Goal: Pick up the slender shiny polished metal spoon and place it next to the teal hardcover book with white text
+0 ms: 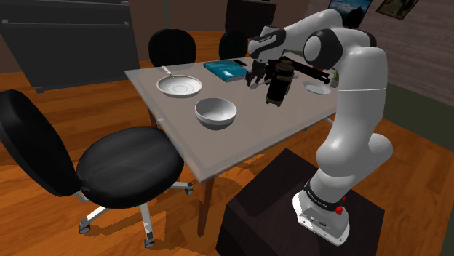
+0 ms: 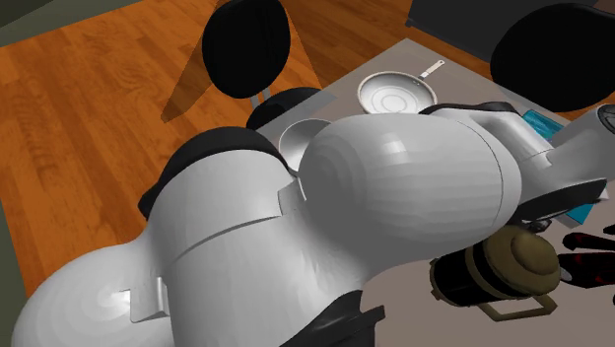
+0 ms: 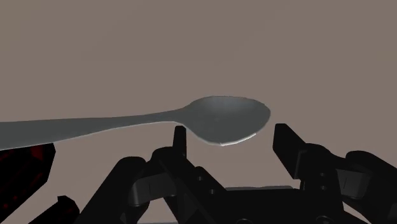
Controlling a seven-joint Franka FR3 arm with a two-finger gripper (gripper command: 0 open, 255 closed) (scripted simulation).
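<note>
A grey metal spoon [image 3: 226,119] lies on the grey table [image 3: 191,44], its handle running off sideways past one finger. My gripper [image 3: 232,135] is open just above it, and the spoon's bowl sits between the two black fingertips [image 3: 180,137] without being clasped. In the shoulder view the gripper [image 1: 255,80] hangs low over the far part of the table [image 1: 247,138], just right of the teal book [image 1: 226,69]. A corner of the book [image 2: 541,124] shows past the arm in the second exterior view.
A dark pot [image 1: 280,81] stands right beside the gripper. A white bowl [image 1: 216,111] and a pale pan [image 1: 179,86] sit towards the shoulder view's left, a small dish [image 1: 317,89] behind the pot. Black chairs [image 1: 127,164] ring the table.
</note>
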